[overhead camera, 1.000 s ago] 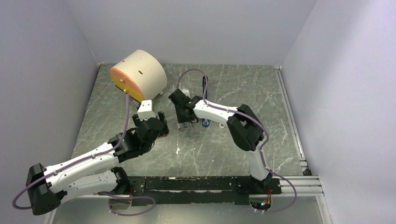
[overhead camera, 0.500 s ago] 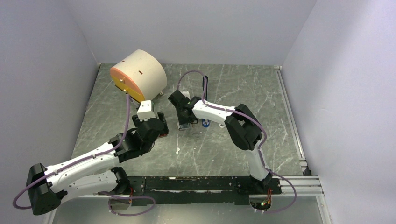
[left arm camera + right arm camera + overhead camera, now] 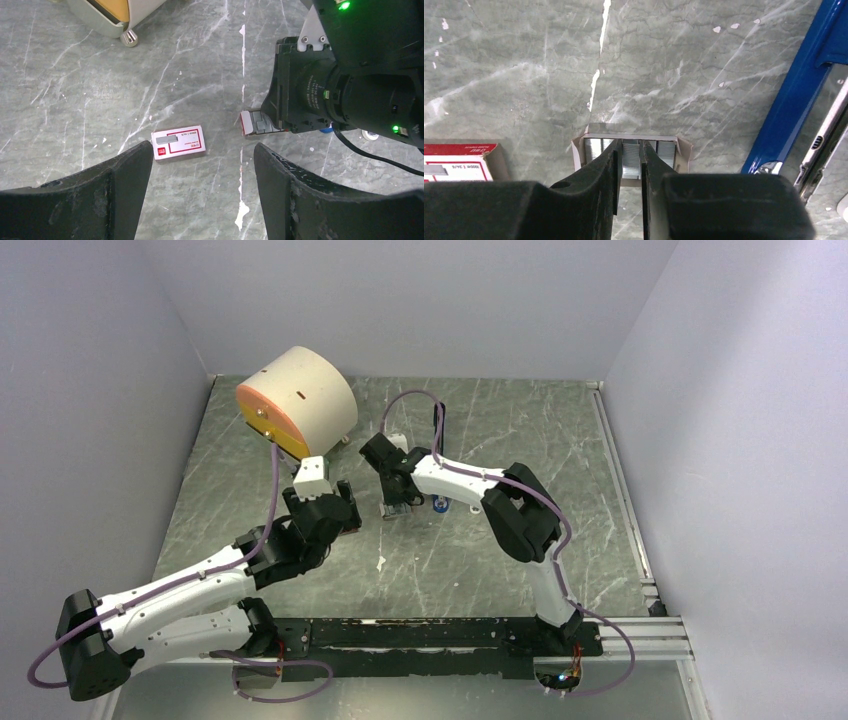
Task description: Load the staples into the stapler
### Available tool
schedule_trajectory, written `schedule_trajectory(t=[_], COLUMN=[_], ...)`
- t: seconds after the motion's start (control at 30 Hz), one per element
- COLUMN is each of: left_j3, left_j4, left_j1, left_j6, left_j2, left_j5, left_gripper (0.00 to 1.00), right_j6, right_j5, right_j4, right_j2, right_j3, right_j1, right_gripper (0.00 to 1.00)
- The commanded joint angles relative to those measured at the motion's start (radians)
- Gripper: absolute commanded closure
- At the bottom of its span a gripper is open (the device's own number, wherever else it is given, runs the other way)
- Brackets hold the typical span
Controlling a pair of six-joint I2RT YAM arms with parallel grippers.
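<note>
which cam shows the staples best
Right wrist: the staples fill the open tray centre frame, one strip pinched between the right fingers. Left wrist shows only one end of them, beside the right arm. In the top view they are too small and covered to make out.

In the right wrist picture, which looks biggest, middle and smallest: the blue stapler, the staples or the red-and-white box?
1. blue stapler: biggest, and it runs off the picture.
2 and 3. staples and red-and-white box: look alike; the box is cut off at the edge, so I can't rank them.
</note>
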Motion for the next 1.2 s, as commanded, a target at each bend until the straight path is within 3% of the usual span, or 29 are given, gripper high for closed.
schedule_trajectory(t=[0.0,0.27,0.7,1.17], left_j3=[-0.008,-0.013,-0.026,0.001], left_j4=[0.003,-0.004,0.022,0.011], left_j1=[0.006,0.007,0.007,0.008], left_j6=[-0.016,-0.027,-0.038,-0.024], left_j2=[-0.016,-0.031,-0.027,-0.004], left_j5=[-0.023,-0.023,0.007,0.018], left_gripper=[0.22,0.22,0.22,0.22], right_j6=[0.002,0.023,0.142,0.142], right_j5=[0.043,0.041,-0.023,-0.026], right_j4=[0.019,-0.015,-0.007,-0.009], right_j2=[-0.068,-0.172,-0.378,-0.356], right_j3=[0.013,-0.035,-0.422,-0.459], right_j1=[0.004,0.003,0.005,0.005], right_gripper=[0.8,0.8,0.79,0.77])
